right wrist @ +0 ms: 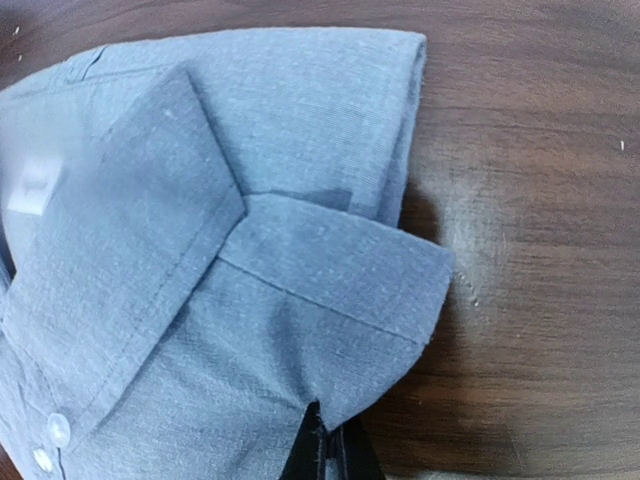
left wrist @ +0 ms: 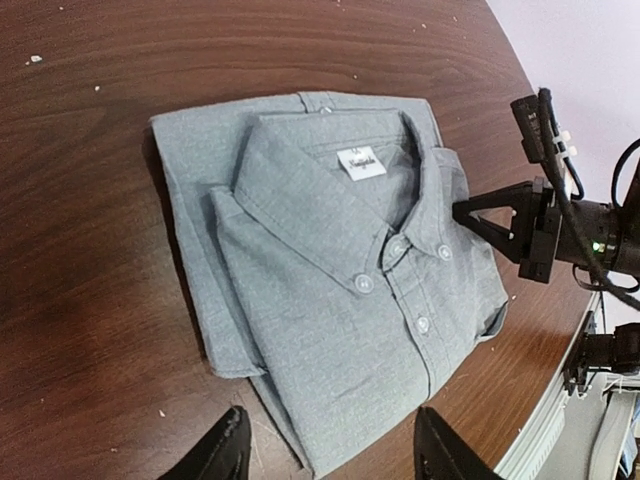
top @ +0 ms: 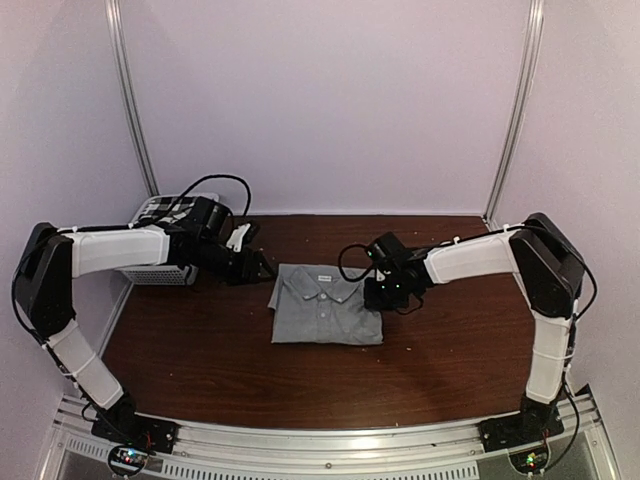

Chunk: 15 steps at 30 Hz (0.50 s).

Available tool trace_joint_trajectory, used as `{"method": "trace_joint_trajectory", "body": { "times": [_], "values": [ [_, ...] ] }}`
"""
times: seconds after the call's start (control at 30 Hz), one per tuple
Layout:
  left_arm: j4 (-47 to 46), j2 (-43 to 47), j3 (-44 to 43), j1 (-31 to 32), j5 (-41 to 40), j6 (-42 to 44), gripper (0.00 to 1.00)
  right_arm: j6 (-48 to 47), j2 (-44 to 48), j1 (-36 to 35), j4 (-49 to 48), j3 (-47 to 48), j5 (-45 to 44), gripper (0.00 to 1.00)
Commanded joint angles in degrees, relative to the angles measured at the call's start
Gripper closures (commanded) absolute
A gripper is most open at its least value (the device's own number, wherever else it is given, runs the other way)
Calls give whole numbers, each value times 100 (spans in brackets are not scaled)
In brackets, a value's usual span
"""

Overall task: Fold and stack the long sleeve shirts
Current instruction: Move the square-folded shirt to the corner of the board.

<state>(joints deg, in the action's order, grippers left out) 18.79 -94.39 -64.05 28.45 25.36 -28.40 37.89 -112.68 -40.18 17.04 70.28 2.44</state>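
1. The dark wood table point(top: 200, 360) filled about a third of my overhead view, with small pale specks scattered on its surface.
2. The grey shirt point(top: 325, 312) lay folded into a neat rectangle near the middle of the table, between the two arms. Its collar pointed toward the far wall and its button front faced up.
3. A white slatted basket point(top: 150, 273) sat at the far left edge of the table, partly hidden behind the left arm.
4. The checked shirt point(top: 160, 208) showed in the top of that basket, well apart from the grey one. I could not tell how it was lying.
5. The left tool point(top: 262, 268) hung just beside the left side of the grey shirt. On its wrist camera I saw its two fingers point(left wrist: 225, 455) standing apart with nothing held between them.
6. The right tool point(right wrist: 322, 445) reached in at the shirt's right shoulder. Its fingers were pressed together, clamped on the edge of a folded flap of grey cloth beside the collar.
7. A small white label point(left wrist: 360, 162) sat inside the collar.
8. Pale buttons point(left wrist: 362, 284) ran down the placket and held the collar tips.
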Motion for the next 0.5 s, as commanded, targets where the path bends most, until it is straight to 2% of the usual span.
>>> {"method": "trace_joint_trajectory", "body": {
  "times": [0.0, 0.3, 0.47],
  "values": [
    [-362, 161, 154, -26, 254, -70, 43, -213, 248, -5, 979, -20, -581, 100],
    [-365, 116, 166, -23, 383, -78, 44, -593, 1679, 442, 2253, -1025, -1127, 100],
    [-368, 57, 139, -23, 408, -102, 44, -490, 2516, 1195, 2873, -1587, -1430, 100]
  ]
}}
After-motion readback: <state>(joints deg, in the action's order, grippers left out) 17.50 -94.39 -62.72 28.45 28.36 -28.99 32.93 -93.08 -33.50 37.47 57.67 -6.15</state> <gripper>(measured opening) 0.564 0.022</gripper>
